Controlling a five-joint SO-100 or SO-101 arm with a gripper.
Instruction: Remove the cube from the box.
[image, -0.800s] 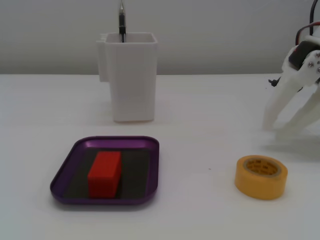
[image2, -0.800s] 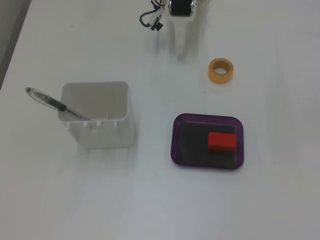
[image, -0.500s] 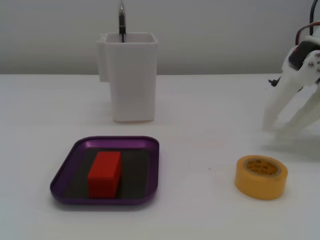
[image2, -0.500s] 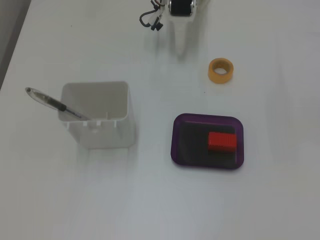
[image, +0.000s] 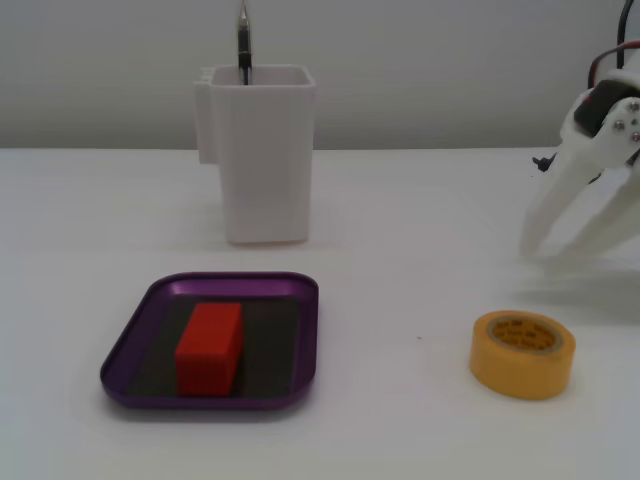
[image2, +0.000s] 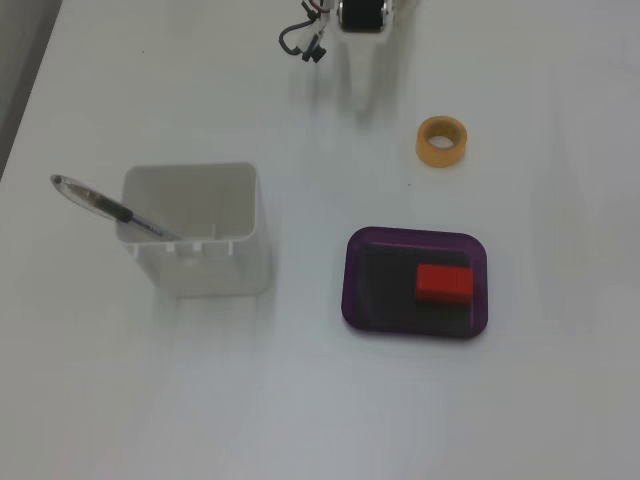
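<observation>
Lying inside the purple box, the red cube is untouched, well apart from the gripper, which hangs spread and empty (near the tape roll); everything remains.

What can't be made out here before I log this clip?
- Tool: in a fixed view the right edge cuts off part of it and the arm; the other view shows only a motor at the top edge.
- Pen: its lower part is hidden inside the white container.
- Tape roll: print on its core is too small and blurred to read.
</observation>
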